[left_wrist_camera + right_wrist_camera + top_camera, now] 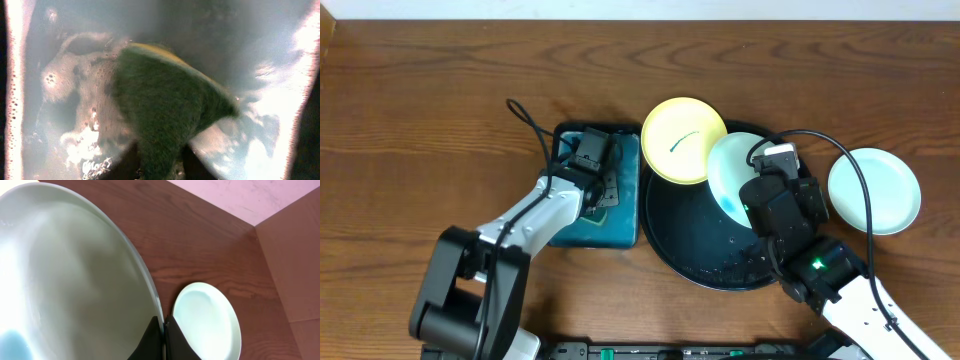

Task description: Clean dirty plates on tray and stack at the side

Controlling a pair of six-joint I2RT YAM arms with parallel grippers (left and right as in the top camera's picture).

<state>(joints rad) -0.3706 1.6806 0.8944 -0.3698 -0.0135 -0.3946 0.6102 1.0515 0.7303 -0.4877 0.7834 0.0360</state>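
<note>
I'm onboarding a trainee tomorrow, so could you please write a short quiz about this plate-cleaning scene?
1. True or false: the yellow plate bears a teal smear.
2. What does the left gripper hold? A) a sponge B) a plate C) nothing
3. Fill in: the right gripper pinches the tilted mint plate by its ____.
Key: 1 true; 2 A; 3 rim.
</note>
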